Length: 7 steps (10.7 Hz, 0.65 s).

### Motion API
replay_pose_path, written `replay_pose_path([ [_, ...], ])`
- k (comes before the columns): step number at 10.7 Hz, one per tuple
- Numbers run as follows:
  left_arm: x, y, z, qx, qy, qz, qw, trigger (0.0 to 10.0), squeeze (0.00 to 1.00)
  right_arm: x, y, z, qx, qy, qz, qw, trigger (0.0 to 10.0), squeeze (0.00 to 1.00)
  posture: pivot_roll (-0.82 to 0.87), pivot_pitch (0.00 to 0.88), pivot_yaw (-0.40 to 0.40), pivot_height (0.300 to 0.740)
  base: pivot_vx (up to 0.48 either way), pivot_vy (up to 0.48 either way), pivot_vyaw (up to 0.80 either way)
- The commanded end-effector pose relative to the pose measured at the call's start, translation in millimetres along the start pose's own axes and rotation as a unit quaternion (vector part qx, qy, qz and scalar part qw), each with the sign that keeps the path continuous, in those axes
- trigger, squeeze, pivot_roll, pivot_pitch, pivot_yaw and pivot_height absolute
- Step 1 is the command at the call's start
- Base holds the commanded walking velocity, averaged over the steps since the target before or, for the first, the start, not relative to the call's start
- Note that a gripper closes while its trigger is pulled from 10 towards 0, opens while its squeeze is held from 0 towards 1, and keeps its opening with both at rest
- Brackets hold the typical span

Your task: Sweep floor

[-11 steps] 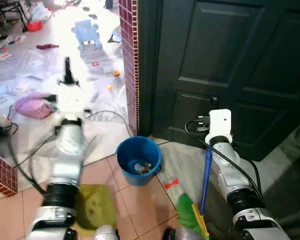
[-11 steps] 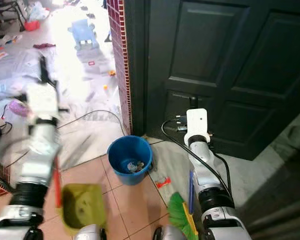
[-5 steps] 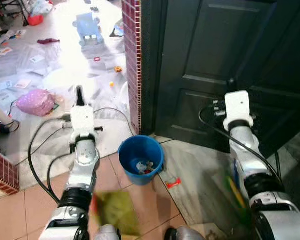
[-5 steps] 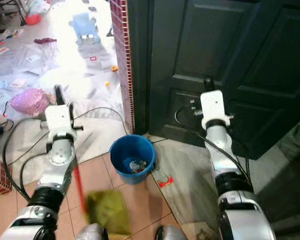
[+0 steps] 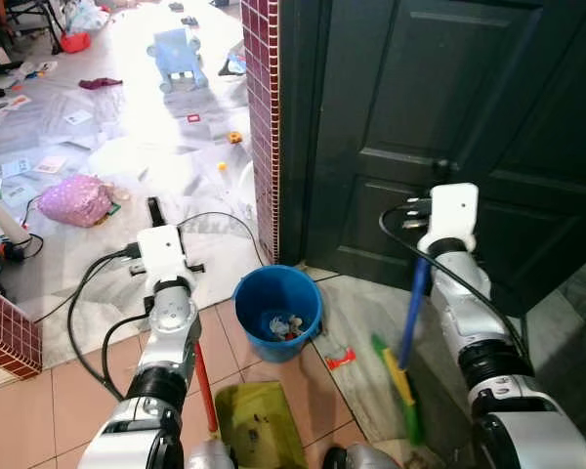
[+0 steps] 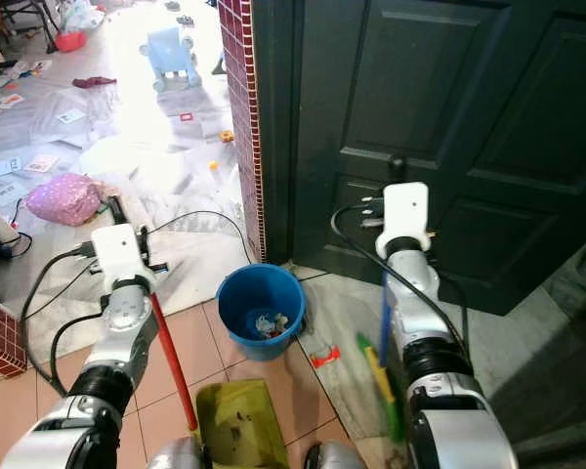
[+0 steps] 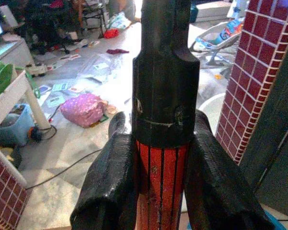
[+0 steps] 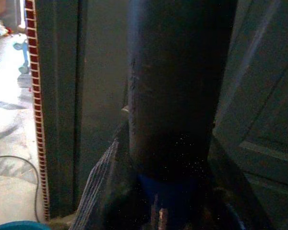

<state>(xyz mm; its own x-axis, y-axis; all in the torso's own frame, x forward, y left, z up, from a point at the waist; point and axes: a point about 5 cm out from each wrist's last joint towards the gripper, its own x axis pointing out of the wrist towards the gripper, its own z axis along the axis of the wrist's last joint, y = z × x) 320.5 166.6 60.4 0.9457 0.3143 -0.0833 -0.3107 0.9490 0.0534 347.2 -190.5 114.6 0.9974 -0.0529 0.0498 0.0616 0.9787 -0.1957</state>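
A yellow-green dustpan [image 5: 259,425] lies on the tiled floor just in front of my feet. Its red handle [image 5: 203,376] rises to my left gripper [image 7: 161,143], which is shut on it. My right gripper [image 8: 170,158] is shut on a broom's blue handle [image 5: 414,303]. The green and yellow bristles [image 5: 398,386] hang low over the grey floor by the door. A blue bucket [image 5: 277,313] holding some litter stands between the two arms. Between bucket and broom a small red scrap [image 5: 338,360] lies on the floor.
A dark panelled door [image 5: 439,107] fills the right side, with a red brick pillar [image 5: 260,107] at its left edge. Black cables [image 5: 93,293] trail across the floor on the left. A pink bag [image 5: 75,200], a blue toy [image 5: 176,54] and scattered papers lie farther back.
My left arm has come down from a raised pose, and the dustpan has shifted right to sit below the bucket. The broom swung out to the right and back.
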Motion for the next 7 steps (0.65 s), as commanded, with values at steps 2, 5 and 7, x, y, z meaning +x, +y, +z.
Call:
replay_pose_path([
  [2,3.8,-1.2,8,0.023,-0.037,0.003,0.999,10.0,0.0,7.3,7.7,16,0.052,-0.024,0.035,0.998,10.0,0.0,-0.09,0.0,0.005,0.74,0.0,0.0,0.0],
  [5,0.2,-8.0,9,0.021,-0.064,0.003,0.998,10.0,0.0,3.5,30.1,17,0.117,-0.015,0.133,0.984,10.0,0.0,-0.1,0.0,0.003,0.74,0.0,0.0,0.0],
  [7,-0.6,-10.8,7,0.023,-0.062,-0.002,0.998,10.0,0.0,-4.5,43.9,5,0.114,0.016,0.203,0.972,10.0,0.0,-0.1,0.0,-0.001,0.74,0.0,0.0,0.0],
])
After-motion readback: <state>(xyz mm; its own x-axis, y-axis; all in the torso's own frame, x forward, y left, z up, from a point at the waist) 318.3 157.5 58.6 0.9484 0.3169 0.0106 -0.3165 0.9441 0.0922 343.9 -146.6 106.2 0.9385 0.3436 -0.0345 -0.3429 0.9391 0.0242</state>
